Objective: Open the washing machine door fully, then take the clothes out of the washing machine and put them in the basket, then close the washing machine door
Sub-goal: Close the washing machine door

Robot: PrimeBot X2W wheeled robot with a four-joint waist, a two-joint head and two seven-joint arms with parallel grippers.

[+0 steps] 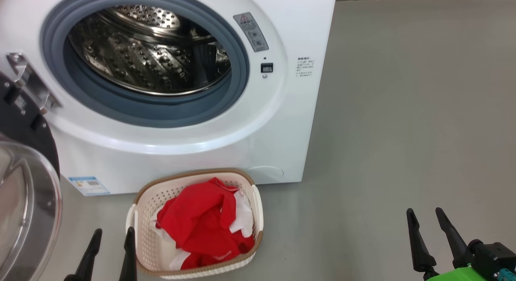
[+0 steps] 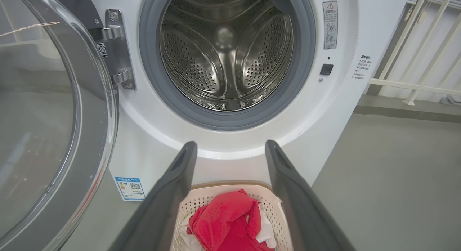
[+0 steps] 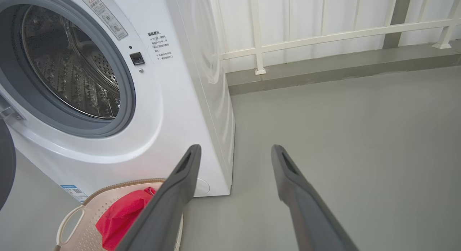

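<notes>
Clothes [image 1: 201, 226] in basket [image 1: 165, 194] before washing machine [image 1: 258, 123]; washing machine door [image 1: 24, 208] open, cut off at left edge.
Left gripper [image 1: 114, 230] and right gripper [image 1: 424, 210] low, fingers pointing up, both spread wide, holding nothing.

Laundry spot, maybe balcony: washing machine [image 1: 181, 152], grey floor [image 1: 403, 111], white railing [image 3: 324, 36].
</notes>
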